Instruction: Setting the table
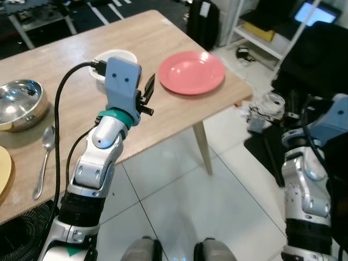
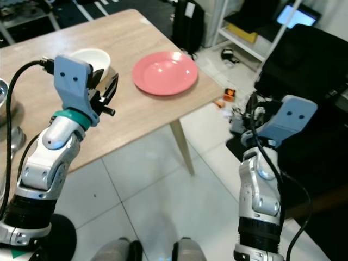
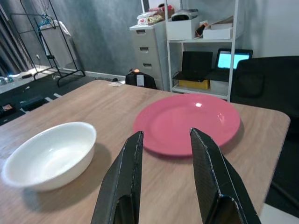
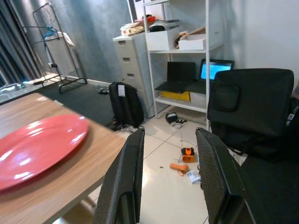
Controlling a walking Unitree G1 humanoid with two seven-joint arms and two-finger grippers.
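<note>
Nearest the robot, at the near left edge of the light wooden worktop (image 1: pixel 136 43), lie a metal spoon (image 1: pixel 43 157) and the rim of a yellow plate (image 1: pixel 4 171), with a shiny steel bowl (image 1: pixel 19 103) just beyond them. The setting looks only partly laid out: pieces are scattered, not grouped into a place.

The left gripper (image 3: pixel 163 154) hovers above the worktop, fingers apart and holding nothing. Just ahead of it, the white ceramic bowl (image 3: pixel 51 154) sits to one side and the round pink plate (image 3: pixel 187 121) lies straight beyond the fingertips, near the far corner.

The right gripper (image 4: pixel 166 154), also open and empty, hangs off the worktop's edge over the tiled floor (image 1: pixel 185 201).
</note>
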